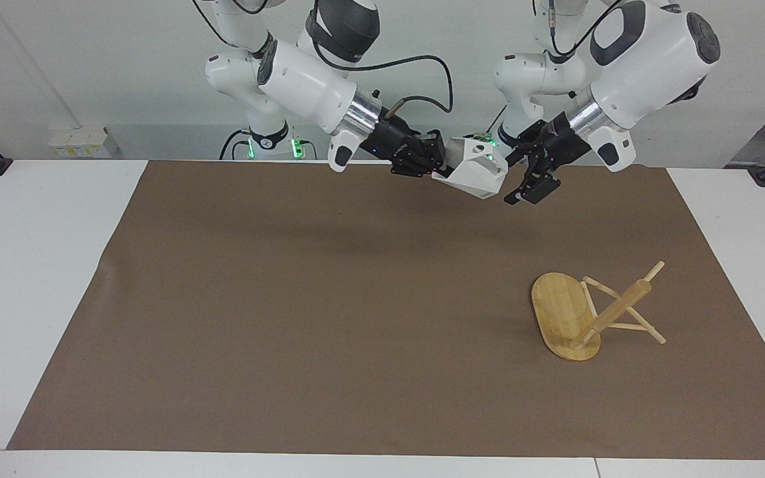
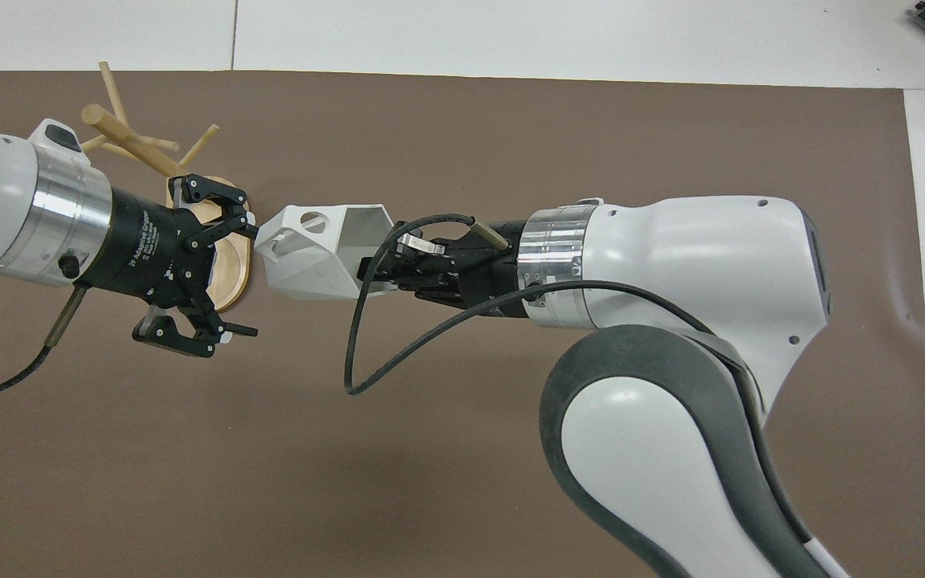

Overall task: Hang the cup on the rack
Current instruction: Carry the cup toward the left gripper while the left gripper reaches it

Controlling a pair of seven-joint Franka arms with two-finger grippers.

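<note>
The right tool [image 1: 437, 167] is clamped on the rim wall of the cup [image 1: 474, 174], holding it in the air on its side over the middle of the brown mat [image 1: 303, 312]. The left tool [image 1: 522, 179] stands wide and holds nothing, its fingertips just beside the cup's base end, so a handover looks to be the step in hand. The rack [image 1: 588, 312] stands on the surface toward the left arm's end, base flat and post upright; nothing hangs on it.

To do the step well, the left tool should close on a firm faceted wall and leave the handle loop [image 2: 302, 221] free for a peg. The right should release only once that grip is sure. The rack needs no righting first.

The overhead view shows the cup's open mouth, the handle loop and the spread of the left fingers [image 2: 234, 327]. The facing view alone shows the cup well above the mat and the rack standing apart from both tools, where overhead the left tool overlaps its base.
</note>
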